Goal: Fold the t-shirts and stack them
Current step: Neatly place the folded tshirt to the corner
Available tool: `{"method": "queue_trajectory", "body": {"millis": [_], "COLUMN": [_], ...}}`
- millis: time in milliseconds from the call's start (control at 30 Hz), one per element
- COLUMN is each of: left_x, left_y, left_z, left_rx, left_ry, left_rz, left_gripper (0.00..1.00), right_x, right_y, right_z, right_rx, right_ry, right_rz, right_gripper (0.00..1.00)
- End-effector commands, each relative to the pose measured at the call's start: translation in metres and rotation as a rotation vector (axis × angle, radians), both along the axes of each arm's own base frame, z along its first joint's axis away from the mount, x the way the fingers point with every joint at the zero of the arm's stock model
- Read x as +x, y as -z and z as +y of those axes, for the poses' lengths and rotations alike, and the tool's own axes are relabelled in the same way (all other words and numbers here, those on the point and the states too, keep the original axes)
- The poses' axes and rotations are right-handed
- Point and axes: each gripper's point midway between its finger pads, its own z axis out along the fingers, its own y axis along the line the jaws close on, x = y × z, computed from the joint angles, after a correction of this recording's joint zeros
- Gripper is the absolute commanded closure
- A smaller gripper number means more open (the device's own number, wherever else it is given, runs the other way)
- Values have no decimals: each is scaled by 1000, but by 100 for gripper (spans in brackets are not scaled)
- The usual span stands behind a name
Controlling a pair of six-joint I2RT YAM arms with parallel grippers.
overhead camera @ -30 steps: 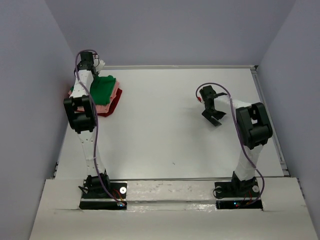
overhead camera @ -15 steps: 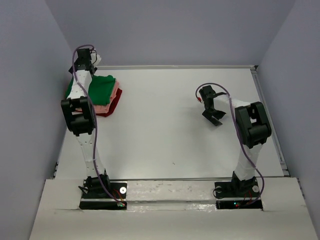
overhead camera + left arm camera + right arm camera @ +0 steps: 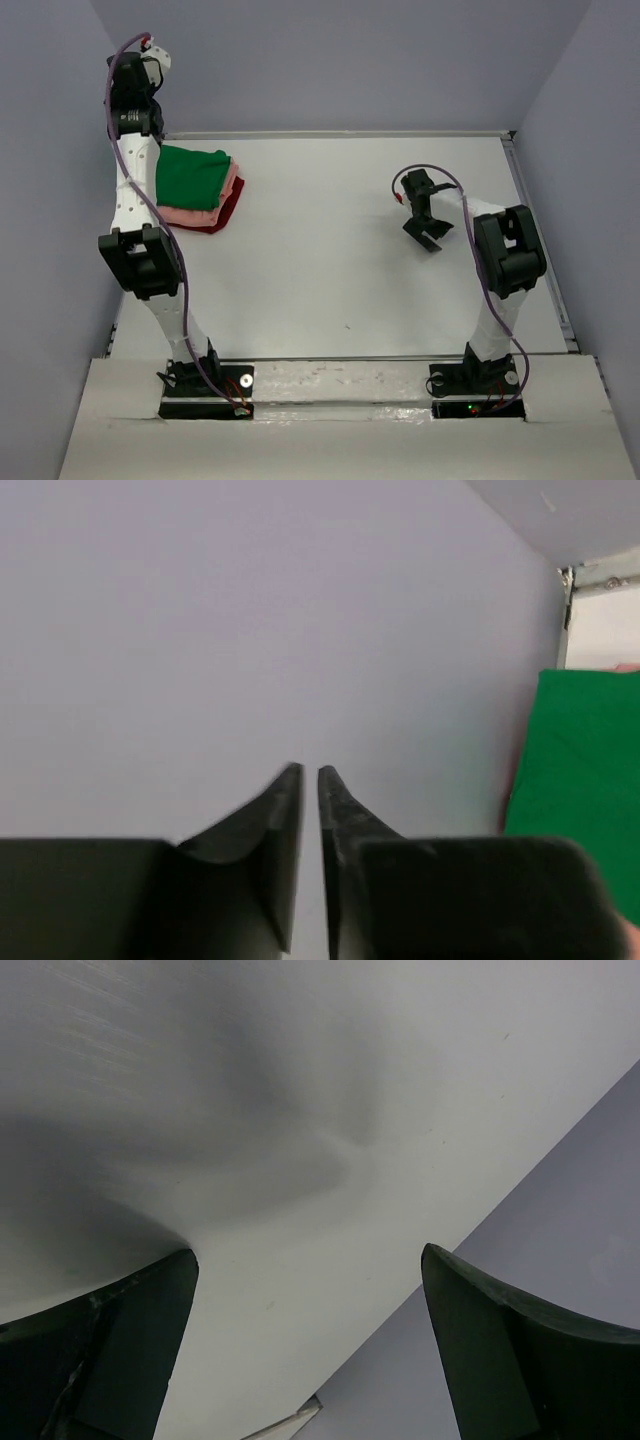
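Three folded t-shirts lie in one stack at the table's far left: the bright green shirt (image 3: 190, 178) on top, the salmon-pink shirt (image 3: 196, 214) under it, the dark red cloth (image 3: 224, 214) at the bottom. My left gripper (image 3: 128, 72) is raised high by the left wall, behind and left of the stack, apart from it. Its fingers (image 3: 309, 772) stand almost together with nothing between them; the green shirt (image 3: 580, 750) shows at the right edge of that view. My right gripper (image 3: 428, 235) hangs open and empty (image 3: 310, 1280) over the bare table at the right.
The white table (image 3: 330, 250) is walled by grey panels on the left, back and right. A metal rail (image 3: 535, 200) runs along its right edge. The left arm's upper link (image 3: 140, 260) leans over the table's left side.
My left gripper has lifted off the stack and swung up and back to the left wall. The green shirt now lies uncovered. The right arm has barely moved.
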Motion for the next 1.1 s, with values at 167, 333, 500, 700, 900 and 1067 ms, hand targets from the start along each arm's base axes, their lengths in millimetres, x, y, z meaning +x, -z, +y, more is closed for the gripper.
{"method": "queue_trajectory", "body": {"millis": [167,333,500,700,900,1067], "left_x": [-5,10,21,38,52,65], "left_y": [91,106,129,171,208,231], "left_z": [-20,-12,-5,13,25,32], "left_rx": [-280,-216,-135,-106,-90,-81], "left_ry": [143,164,186,119,84,59], "left_rz": [99,113,135,181,205,222], "left_gripper": [100,100,100,100,100,100], "right_x": [-4,-6,-9,-9,-10,-11], "right_y": [-1,-2,12,28,32,35], "right_z": [15,14,9,5,4,4], "right_rx": [107,105,63,25,14,15], "right_ry": [-7,2,10,14,14,19], "right_rz": [-6,-2,39,85,103,115], "right_gripper": [25,54,61,65,66,68]}}
